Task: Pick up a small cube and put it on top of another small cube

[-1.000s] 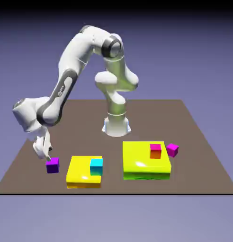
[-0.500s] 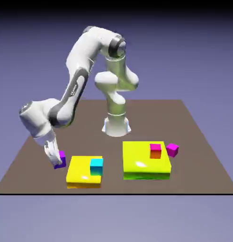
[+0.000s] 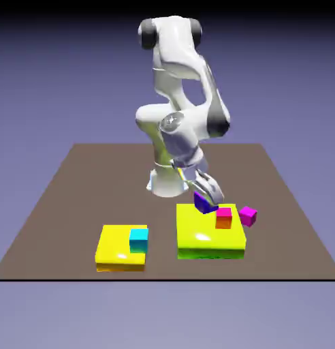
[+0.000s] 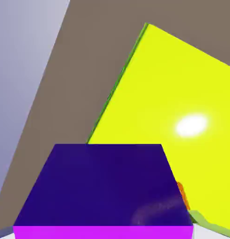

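Tool (image 3: 206,199) clamped on the small purple cube (image 3: 203,202), held in the air just left of and above the red-topped cube (image 3: 224,217) on the right yellow slab (image 3: 197,235); hand view: purple cube (image 4: 105,186) fills the bottom, fingertips hidden, only an orange sliver (image 4: 181,190) of the red-topped cube shows at its right edge

White arm folded tight over its base, elbow high, forearm angled down toward the exterior view's right. Gripper (image 3: 206,198) tilted, fingers clamped on the small cube (image 3: 203,201), held up in the air. Hand view: small cube (image 4: 105,186) fills the bottom and hides the finger tips.
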{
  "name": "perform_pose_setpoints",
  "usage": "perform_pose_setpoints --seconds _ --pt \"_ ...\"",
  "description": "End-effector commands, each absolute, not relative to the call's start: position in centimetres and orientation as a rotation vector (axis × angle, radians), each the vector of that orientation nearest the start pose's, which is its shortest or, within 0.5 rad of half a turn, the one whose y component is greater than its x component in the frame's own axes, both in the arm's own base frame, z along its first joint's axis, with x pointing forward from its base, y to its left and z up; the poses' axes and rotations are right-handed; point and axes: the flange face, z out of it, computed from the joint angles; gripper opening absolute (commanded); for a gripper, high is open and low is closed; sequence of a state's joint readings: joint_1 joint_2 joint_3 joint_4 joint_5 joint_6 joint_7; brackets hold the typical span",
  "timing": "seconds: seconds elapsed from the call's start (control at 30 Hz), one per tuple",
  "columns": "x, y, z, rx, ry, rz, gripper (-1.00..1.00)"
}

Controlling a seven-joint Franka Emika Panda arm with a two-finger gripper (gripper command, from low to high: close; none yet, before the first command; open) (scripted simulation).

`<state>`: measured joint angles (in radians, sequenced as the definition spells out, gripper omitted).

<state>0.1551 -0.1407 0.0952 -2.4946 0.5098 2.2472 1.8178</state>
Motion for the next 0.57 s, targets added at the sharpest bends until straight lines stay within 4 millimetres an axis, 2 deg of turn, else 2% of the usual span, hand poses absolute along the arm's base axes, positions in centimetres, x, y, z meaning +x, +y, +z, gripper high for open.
perform_pose_setpoints --seconds 0.0,0.03,0.1,0.13,0.27,0.3,0.33,0.37,0.5,0.53 --pt "41.6 14.0 33.5 -1.731 2.454 0.538 -1.0" --pt "40.3 15.5 33.9 -1.735 2.463 0.52 -1.0" --pt "39.9 13.8 32.8 -1.633 2.534 0.548 -1.0" --pt "39.9 13.8 32.8 -1.633 2.534 0.548 -1.0" --pt "39.4 15.3 26.8 -1.633 2.532 0.55 -1.0" --pt "39.3 15.5 26.1 -1.633 2.533 0.548 -1.0" --pt "39.3 15.5 26.1 -1.633 2.533 0.548 1.0" --pt "39.3 15.5 26.1 -1.633 2.533 0.548 1.0" --pt "39.9 14.0 32.1 -1.633 2.533 0.549 1.0" --pt "39.9 13.8 32.8 -1.633 2.534 0.548 1.0"
